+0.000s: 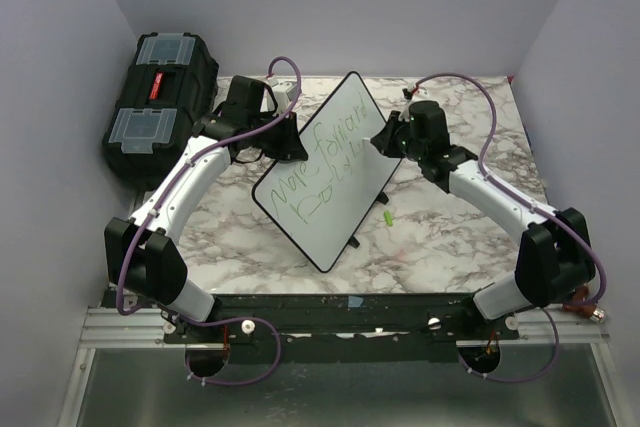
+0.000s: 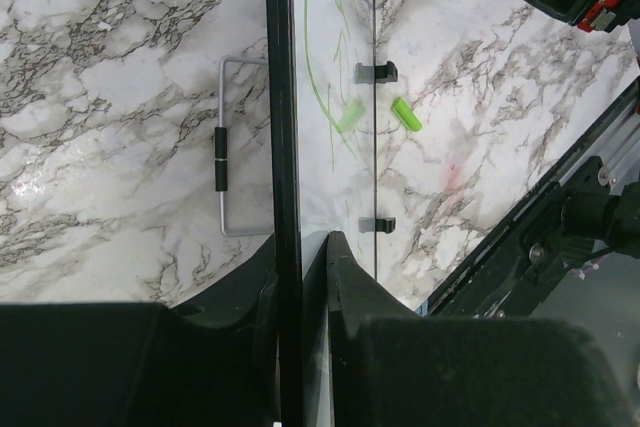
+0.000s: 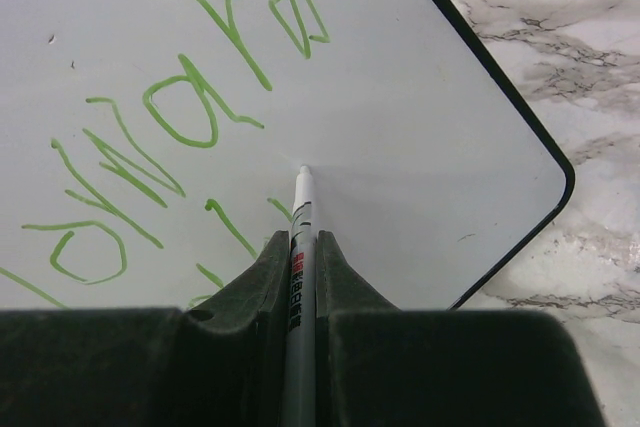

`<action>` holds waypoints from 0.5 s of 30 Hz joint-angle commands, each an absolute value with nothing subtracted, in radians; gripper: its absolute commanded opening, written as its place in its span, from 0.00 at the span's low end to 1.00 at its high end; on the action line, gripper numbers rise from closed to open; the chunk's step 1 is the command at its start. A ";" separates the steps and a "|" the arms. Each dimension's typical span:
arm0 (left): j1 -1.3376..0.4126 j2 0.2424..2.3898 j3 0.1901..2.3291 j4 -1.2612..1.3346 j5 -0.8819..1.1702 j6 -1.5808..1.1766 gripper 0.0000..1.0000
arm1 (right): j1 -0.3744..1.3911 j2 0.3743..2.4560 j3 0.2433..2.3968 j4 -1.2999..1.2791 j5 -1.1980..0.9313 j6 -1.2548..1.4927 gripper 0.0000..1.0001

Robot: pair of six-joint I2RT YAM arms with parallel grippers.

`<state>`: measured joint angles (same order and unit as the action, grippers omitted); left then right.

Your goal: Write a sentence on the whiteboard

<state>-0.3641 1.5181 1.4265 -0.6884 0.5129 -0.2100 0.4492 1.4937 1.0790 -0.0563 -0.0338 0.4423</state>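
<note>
The left claw (image 2: pixel 300 247) is clamped on the thin black rim of the whiteboard (image 2: pixel 283 97), which stands tilted on the marble-patterned bench (image 1: pixel 440 237). The right claw (image 3: pixel 303 242) is pressed together on a slim white marker (image 3: pixel 303 202). The marker tip touches the smooth white face just ahead of the fingers, near a rounded corner. The sentence (image 3: pixel 180 107), thin green handwriting in two lines, lies ahead of this claw and to its left. Only the left wrist view shows the back side of the board. There a bent grey wire stand (image 2: pixel 222 157) is ahead of the left claw, left of the rim. A small green cap (image 2: pixel 406 114) lies ahead on the right. From above, a black plastic toolbox (image 1: pixel 160 107) with clear lid parts sits to the left of the left claw.
</note>
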 commanded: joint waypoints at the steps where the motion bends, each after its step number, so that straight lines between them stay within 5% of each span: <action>1: -0.407 1.543 1.390 -0.761 0.439 -0.071 0.00 | 0.458 1.539 1.114 -0.071 -0.058 0.437 0.01; 15: -0.407 1.538 1.390 -0.759 0.437 -0.071 0.00 | 0.458 1.520 1.051 -0.066 -0.088 0.440 0.01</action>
<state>-0.3641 1.5181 1.4265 -0.6884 0.5129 -0.2104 0.4492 1.5059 1.1011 -0.0490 -0.0345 0.4423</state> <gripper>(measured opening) 0.167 0.132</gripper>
